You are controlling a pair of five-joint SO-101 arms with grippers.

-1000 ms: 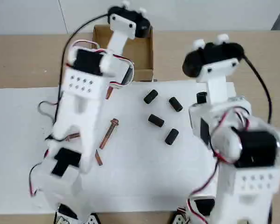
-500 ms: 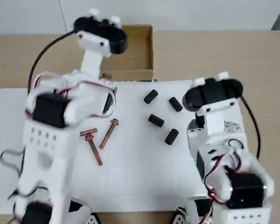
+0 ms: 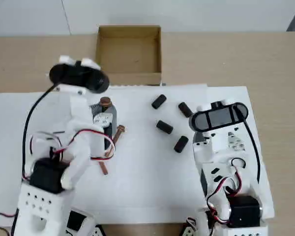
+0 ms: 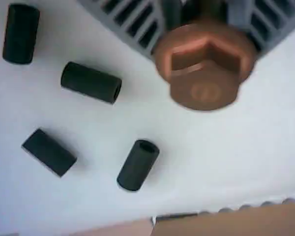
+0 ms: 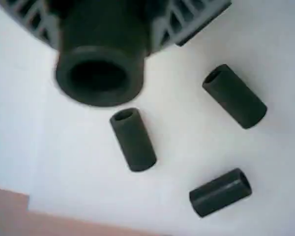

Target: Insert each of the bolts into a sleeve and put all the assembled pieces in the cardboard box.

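Note:
My left gripper (image 3: 106,111) is shut on a copper bolt (image 3: 105,102) and holds it above the white paper, left of the loose sleeves. In the left wrist view the bolt's hex head (image 4: 201,69) sits between grey fingers (image 4: 123,19). My right gripper (image 5: 101,29) is shut on a black sleeve (image 5: 99,73), with its open bore facing the camera. Several more black sleeves lie on the paper (image 3: 159,102) (image 3: 184,109) (image 3: 164,127) (image 3: 181,143). Two loose bolts (image 3: 118,133) (image 3: 103,168) lie beside the left arm. The cardboard box (image 3: 129,78) stands at the back.
The white paper (image 3: 152,182) covers the table's middle, with bare room in front of the sleeves. The right arm's wrist (image 3: 217,117) hangs over the paper's right part. Tan tabletop (image 3: 236,59) surrounds the paper.
The left arm has swung back from over the box to above the paper, bolt still in its gripper. The right arm has drawn toward the table's front with its sleeve.

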